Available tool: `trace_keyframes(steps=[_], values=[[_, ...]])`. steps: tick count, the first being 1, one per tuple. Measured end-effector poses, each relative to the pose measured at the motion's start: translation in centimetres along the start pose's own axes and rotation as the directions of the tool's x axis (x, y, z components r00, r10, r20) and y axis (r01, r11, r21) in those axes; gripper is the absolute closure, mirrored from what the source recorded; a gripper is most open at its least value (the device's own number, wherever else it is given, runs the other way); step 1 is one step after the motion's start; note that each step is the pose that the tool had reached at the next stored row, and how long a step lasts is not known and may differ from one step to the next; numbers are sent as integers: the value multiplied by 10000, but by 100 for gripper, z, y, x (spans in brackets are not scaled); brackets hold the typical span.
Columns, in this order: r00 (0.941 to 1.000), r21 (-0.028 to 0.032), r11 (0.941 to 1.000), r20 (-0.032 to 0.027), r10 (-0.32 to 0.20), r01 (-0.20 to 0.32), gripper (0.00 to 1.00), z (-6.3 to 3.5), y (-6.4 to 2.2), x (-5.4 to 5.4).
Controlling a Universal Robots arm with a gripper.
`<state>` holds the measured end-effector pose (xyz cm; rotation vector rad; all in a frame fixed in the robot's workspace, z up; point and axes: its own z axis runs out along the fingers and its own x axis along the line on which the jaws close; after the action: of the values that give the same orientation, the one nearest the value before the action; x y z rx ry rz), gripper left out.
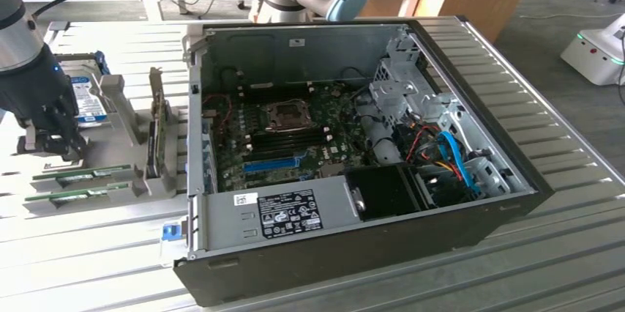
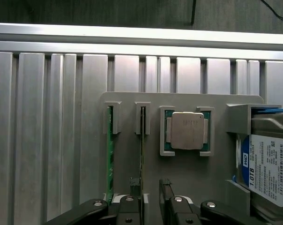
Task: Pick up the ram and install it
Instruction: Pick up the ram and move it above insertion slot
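Note:
Two green ram sticks stand on edge in a grey holder (image 2: 216, 105): one ram (image 2: 142, 136) and a second ram (image 2: 109, 154) beside it. In the exterior view they are the ram (image 1: 86, 174) and the other ram (image 1: 73, 195), at that view's left. My gripper (image 2: 150, 187) is open, its black fingertips (image 2: 134, 183) either side of the end of the first stick, without touching it. The gripper (image 1: 51, 143) hangs low over the holder. Nothing is held.
On the holder a silver processor chip (image 2: 187, 130) lies next to the sticks, then a hard drive (image 2: 268, 164) with a blue label. The open computer case (image 1: 352, 143) lies at the exterior view's right, its motherboard (image 1: 293, 136) exposed. A ribbed metal table (image 1: 547, 253) carries everything.

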<state>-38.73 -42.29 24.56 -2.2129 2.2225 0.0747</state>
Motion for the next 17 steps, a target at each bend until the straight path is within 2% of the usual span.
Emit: trace_keyframes(steps=[8,17], values=[[10000,3,10000,2,-2,2,70,2,-1,15],[10000,3,10000,2,0,0,70,-2,-1,113]])
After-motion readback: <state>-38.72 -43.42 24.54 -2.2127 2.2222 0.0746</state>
